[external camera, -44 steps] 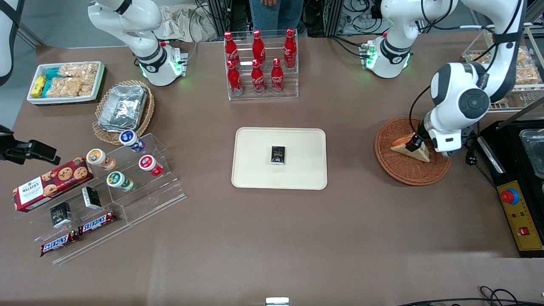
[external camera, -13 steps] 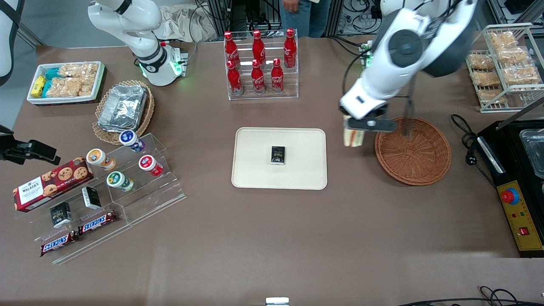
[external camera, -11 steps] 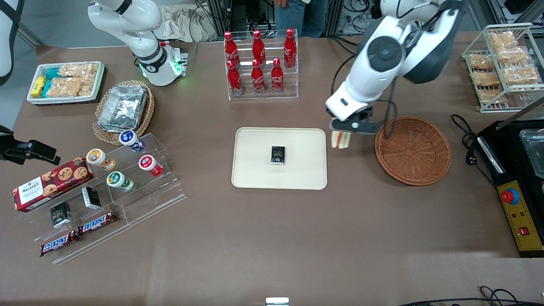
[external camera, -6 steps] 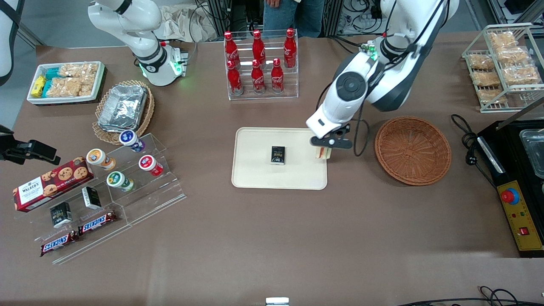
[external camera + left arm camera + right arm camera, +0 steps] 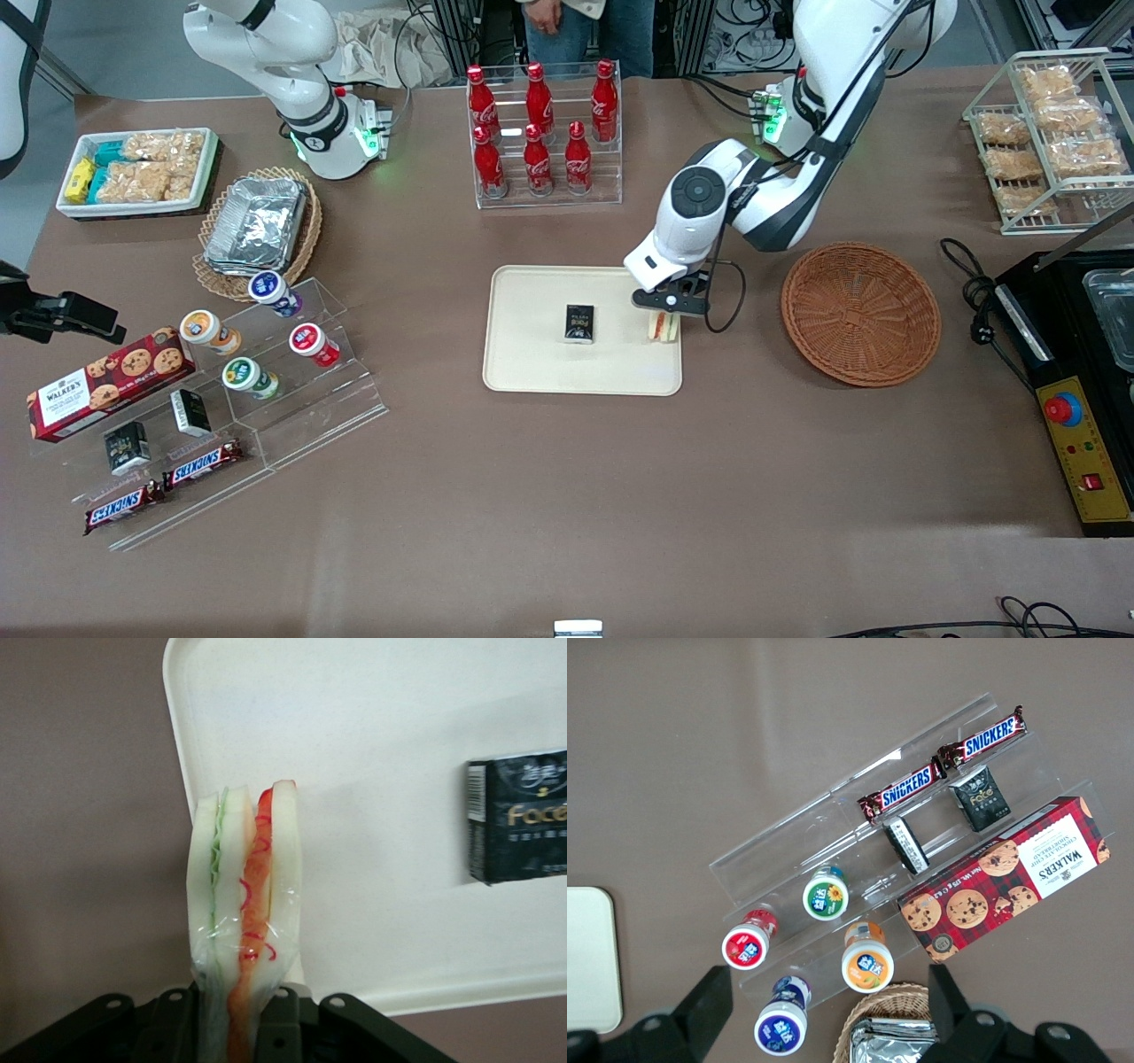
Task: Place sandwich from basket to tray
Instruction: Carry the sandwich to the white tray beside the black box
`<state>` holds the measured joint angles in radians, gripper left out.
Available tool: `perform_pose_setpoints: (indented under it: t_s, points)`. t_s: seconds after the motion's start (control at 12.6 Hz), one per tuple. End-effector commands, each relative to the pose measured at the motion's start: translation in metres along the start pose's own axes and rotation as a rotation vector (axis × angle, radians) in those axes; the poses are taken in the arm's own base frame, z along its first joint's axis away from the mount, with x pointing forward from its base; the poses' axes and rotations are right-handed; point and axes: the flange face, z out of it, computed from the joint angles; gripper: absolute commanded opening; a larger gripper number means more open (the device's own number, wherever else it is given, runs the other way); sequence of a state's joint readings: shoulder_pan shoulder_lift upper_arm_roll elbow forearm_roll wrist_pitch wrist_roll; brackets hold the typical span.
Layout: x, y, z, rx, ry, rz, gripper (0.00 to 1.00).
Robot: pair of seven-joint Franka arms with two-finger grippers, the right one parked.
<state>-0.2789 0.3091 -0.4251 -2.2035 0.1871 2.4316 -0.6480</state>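
Over the tray [image 5: 532,354], pincer [image 5: 663,312] gripping sandwich [image 5: 244,921]; basket [image 5: 859,315] bare.

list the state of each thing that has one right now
pincer: shut on sandwich, over the tray's edge nearest the basket
sandwich: wrapped, held on edge above the tray
basket: empty
tray: holds a small black packet

pincer [image 5: 663,312] with sandwich [image 5: 663,326] over tray [image 5: 532,363] edge, 1 dark packet [image 5: 579,322] mid-tray, bare cream surface between
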Motion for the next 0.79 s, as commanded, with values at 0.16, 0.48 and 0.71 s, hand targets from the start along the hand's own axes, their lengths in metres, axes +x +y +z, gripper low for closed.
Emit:
perform_pose_setpoints:
  t_s: [0.16, 0.48, 0.71]
  points:
    - [0.001, 0.006, 0.021, 0.016, 0.017, -0.017, 0.00]
    - [0.003, 0.008, 0.031, 0.019, 0.032, 0.006, 0.23]
    - [0.023, 0.010, 0.022, 0.000, 0.049, -0.035, 1.00]
